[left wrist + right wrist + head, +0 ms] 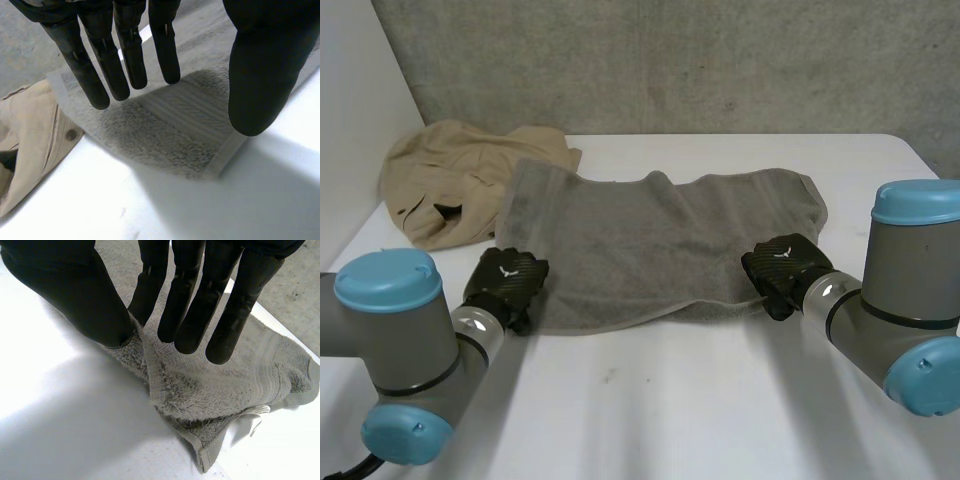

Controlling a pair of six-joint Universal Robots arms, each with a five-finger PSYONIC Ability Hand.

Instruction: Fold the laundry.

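Across the middle of the table point(700, 400) lies the grey towel point(660, 240). Over its near-left corner the left hand point(508, 280) hovers, fingers point(131, 60) straight and apart; the right hand point(782, 268) pinches the near-right edge between thumb and fingers. Best that the left pinch its corner too, then both lift evenly.

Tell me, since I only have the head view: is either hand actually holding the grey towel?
Observer: In the left wrist view, the left hand has straight fingers and its thumb spread over a corner of the grey towel, pinching nothing.
Operator: And the right?
Observer: In the right wrist view, the right hand pinches a raised ridge of the towel's edge between its thumb and nearest finger. The corner beside it lies crumpled.
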